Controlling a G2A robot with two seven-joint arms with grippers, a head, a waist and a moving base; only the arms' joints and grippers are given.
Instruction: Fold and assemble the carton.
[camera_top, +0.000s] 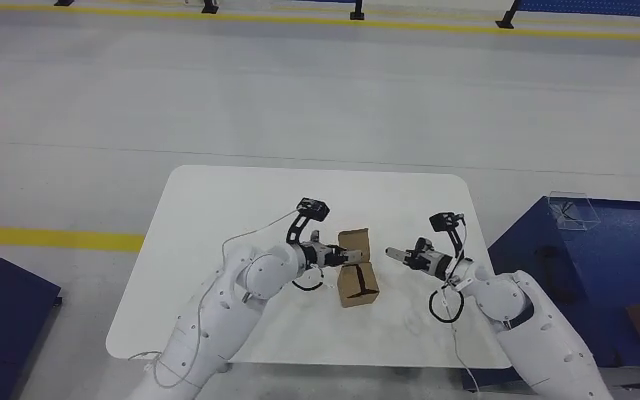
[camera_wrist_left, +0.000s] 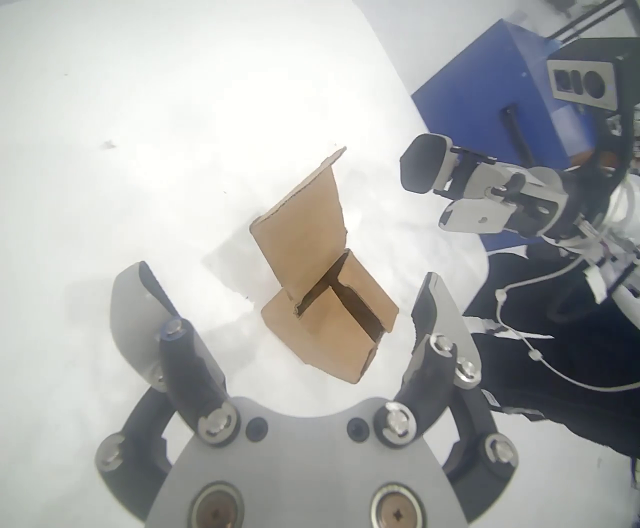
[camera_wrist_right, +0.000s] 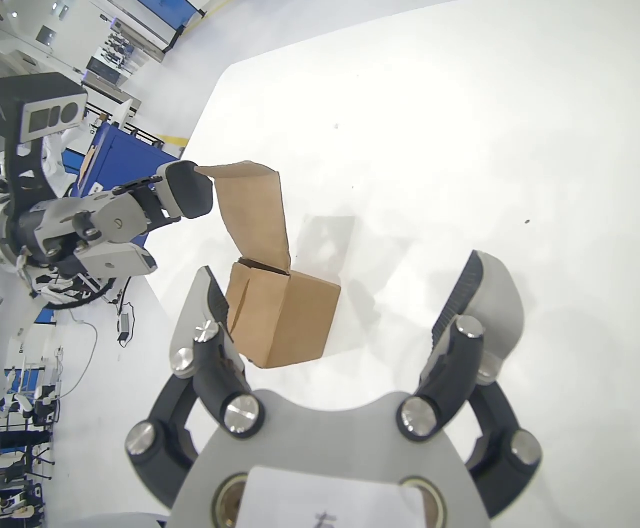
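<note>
A small brown carton (camera_top: 357, 283) stands on the white table (camera_top: 230, 230), its top flaps folded in and one lid flap upright. In the left wrist view the carton (camera_wrist_left: 330, 310) lies just beyond my open left gripper (camera_wrist_left: 287, 300), with nothing between the fingers. From above, the left gripper (camera_top: 333, 256) is at the carton's left side and the right gripper (camera_top: 392, 253) a short way off its right side. In the right wrist view my right gripper (camera_wrist_right: 345, 290) is open and empty in front of the carton (camera_wrist_right: 285, 320). There, one pad of the left gripper (camera_wrist_right: 175, 227) only visually overlaps the raised flap's tip.
A blue cabinet (camera_top: 570, 260) stands off the table's right edge with a clear box (camera_top: 572, 210) on top. Another blue object (camera_top: 20, 300) sits at the left. Bare tabletop lies behind and to the left of the carton.
</note>
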